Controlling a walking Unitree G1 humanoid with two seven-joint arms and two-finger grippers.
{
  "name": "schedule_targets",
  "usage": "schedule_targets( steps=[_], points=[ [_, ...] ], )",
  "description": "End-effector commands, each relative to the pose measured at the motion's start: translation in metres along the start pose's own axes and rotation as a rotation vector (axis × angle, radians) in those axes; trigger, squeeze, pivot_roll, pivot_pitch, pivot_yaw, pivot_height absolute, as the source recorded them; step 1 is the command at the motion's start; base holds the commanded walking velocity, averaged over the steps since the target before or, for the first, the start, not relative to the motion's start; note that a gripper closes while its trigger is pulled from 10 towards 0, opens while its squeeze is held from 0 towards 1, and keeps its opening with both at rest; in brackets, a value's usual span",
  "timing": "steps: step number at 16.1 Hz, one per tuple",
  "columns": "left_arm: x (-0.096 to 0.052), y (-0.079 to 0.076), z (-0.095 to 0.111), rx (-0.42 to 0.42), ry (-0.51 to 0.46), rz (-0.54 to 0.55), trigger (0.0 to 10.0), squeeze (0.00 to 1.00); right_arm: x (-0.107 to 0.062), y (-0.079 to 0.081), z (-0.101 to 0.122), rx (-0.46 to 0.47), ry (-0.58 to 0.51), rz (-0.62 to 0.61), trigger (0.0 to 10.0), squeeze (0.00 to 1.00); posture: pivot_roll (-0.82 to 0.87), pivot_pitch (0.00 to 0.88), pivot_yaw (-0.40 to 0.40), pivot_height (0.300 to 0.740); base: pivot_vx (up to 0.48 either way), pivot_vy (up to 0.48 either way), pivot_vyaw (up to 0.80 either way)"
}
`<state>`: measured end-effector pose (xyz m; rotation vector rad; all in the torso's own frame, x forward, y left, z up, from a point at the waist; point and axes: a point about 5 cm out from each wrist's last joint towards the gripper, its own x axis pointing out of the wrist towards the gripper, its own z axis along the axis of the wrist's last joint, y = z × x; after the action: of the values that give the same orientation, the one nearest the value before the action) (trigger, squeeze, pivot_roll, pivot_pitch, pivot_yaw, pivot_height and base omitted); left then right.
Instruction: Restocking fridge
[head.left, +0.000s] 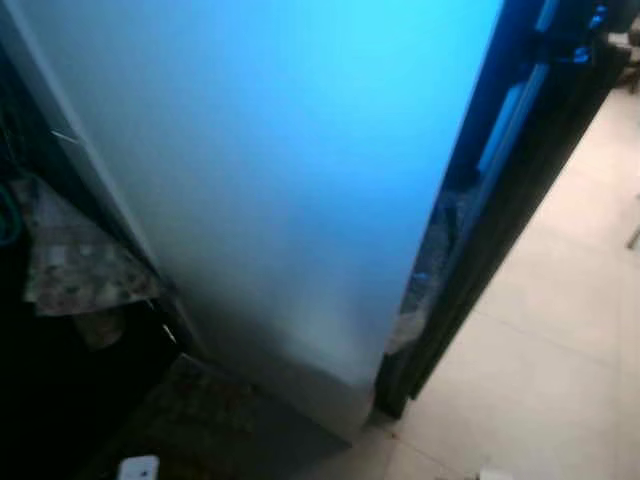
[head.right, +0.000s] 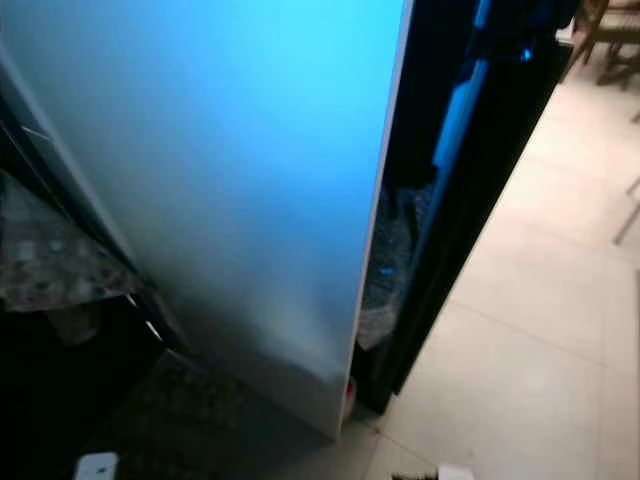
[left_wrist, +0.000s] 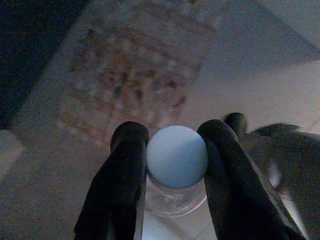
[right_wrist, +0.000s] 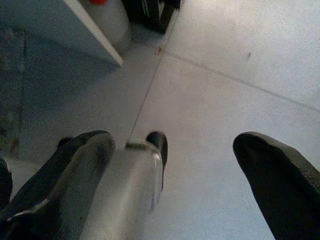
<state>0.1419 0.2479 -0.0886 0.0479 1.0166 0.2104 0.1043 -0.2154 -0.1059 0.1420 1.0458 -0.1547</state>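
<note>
We see the left claw (left_wrist: 172, 165) clenched on a clear bottle (left_wrist: 175, 197) with a pale round cap (left_wrist: 177, 156), 1 finger either side of the neck, held above a patterned mat (left_wrist: 135, 75). Right claw (right_wrist: 175, 190) released, its 2 fingers spread over the tiled floor (right_wrist: 225, 75). Ahead, the fridge door (head.left: 270, 170) stands ajar, its edge beside a dark gap (head.right: 420, 200). Open floor lies to the right.
</note>
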Motion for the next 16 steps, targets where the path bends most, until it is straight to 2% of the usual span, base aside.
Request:
schedule_targets(
  steps=[1, 5, 9, 16],
  points=[
    [0.0000, -0.0020, -0.0018, 0.011, 0.015, -0.015, 10.0, 0.00, -0.0013, -0.0041, -0.0030, 0.009, 0.009, -0.015, 10.0, 0.00, 0.04, 0.000, 0.000, 0.740, 0.000, 0.000, 0.00],
    [0.0001, -0.0022, -0.0013, 0.010, 0.013, -0.012, 10.0, 0.00, -0.0018, -0.0045, -0.0027, 0.074, -0.019, -0.030, 10.0, 0.00, 0.04, 0.000, -0.001, 0.740, 0.000, 0.000, 0.00],
    [-0.0002, -0.0028, -0.0032, 0.023, 0.019, -0.012, 10.0, 0.00, -0.0018, -0.0047, -0.0036, 0.064, -0.008, -0.031, 10.0, 0.00, 0.04, 0.000, -0.002, 0.740, 0.000, 0.000, 0.00],
    [-0.0004, -0.0050, -0.0049, 0.032, 0.021, -0.017, 10.0, 0.00, -0.0018, -0.0046, -0.0044, 0.046, 0.005, -0.020, 10.0, 0.00, 0.04, 0.000, -0.005, 0.740, 0.000, 0.000, -0.77]
  ],
)
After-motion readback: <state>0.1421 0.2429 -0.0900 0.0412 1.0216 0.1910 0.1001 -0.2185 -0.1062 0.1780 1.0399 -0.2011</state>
